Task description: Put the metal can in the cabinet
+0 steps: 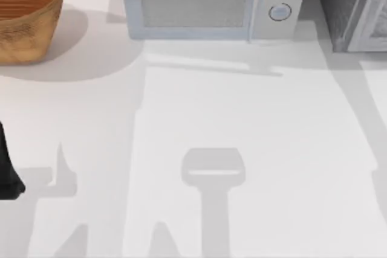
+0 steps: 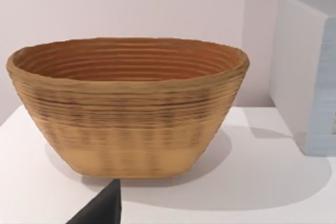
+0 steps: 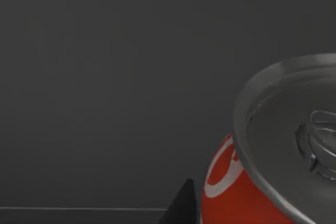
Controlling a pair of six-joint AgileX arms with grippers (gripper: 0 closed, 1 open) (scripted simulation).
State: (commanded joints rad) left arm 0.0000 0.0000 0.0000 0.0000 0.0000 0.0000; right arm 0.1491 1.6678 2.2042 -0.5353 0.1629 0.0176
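Metal can position: the metal can (image 3: 273, 156) sits right up against the right wrist camera, its silver lid and red-and-white label close in front of a dark grey wall with one thin pale seam, which looks like the inside of the cabinet (image 1: 357, 7).
Key relation: the can lies just beside the right gripper's dark fingertip (image 3: 181, 208); its long axis appears tilted across the view rather than square to it.
Right gripper state: whether the fingers clamp the can or have let go cannot be told.
Nearer arm: the right arm, judged to be reaching into the cabinet at the table's far right.
Left arm: parked at the table's left edge (image 1: 9, 167), facing the woven basket (image 2: 128, 106); finger state cannot be told.
Materials: can smooth metal with a rolled rim and pull tab; cabinet speckled dark grey with a pale framed door; basket ribbed, tan, flaring upward; white microwave (image 1: 211, 4) boxy with two round knobs.
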